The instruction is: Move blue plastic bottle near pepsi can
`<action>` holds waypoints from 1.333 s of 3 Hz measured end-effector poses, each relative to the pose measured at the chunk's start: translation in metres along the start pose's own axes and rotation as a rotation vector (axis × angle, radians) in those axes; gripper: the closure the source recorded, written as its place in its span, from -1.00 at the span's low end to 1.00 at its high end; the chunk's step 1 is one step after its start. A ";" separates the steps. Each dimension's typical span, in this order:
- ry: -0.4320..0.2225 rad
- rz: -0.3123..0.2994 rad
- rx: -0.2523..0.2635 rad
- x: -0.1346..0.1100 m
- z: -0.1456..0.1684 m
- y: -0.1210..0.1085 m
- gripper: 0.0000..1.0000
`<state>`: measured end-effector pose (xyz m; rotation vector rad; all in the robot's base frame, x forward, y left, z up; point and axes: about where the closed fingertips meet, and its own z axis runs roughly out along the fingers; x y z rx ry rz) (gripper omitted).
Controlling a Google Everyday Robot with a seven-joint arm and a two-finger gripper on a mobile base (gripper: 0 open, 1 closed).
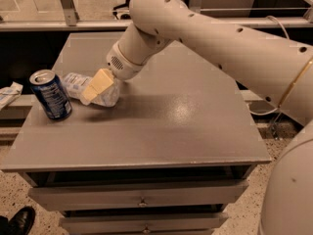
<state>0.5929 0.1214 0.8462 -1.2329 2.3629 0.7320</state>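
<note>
The blue plastic bottle (78,84) lies on its side at the left of the grey table (161,126), a clear bottle with a pale blue-and-white label. The pepsi can (51,95) stands upright just left of it, dark blue with a silver top, a small gap away. My gripper (96,87) comes down from the right, and its cream fingers (99,83) are open over the bottle's right part. The bottle's cap end points left, toward the can.
The table has drawers (142,199) under its front edge. A white object (9,95) lies on a lower surface to the left. A black shoe (19,221) shows at the bottom left. A metal frame (68,6) stands behind the table.
</note>
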 end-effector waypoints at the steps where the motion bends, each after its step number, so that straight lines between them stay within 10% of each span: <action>1: -0.019 0.000 0.018 0.004 -0.011 -0.002 -1.00; 4: -0.432 -0.049 0.169 0.093 -0.171 -0.086 -1.00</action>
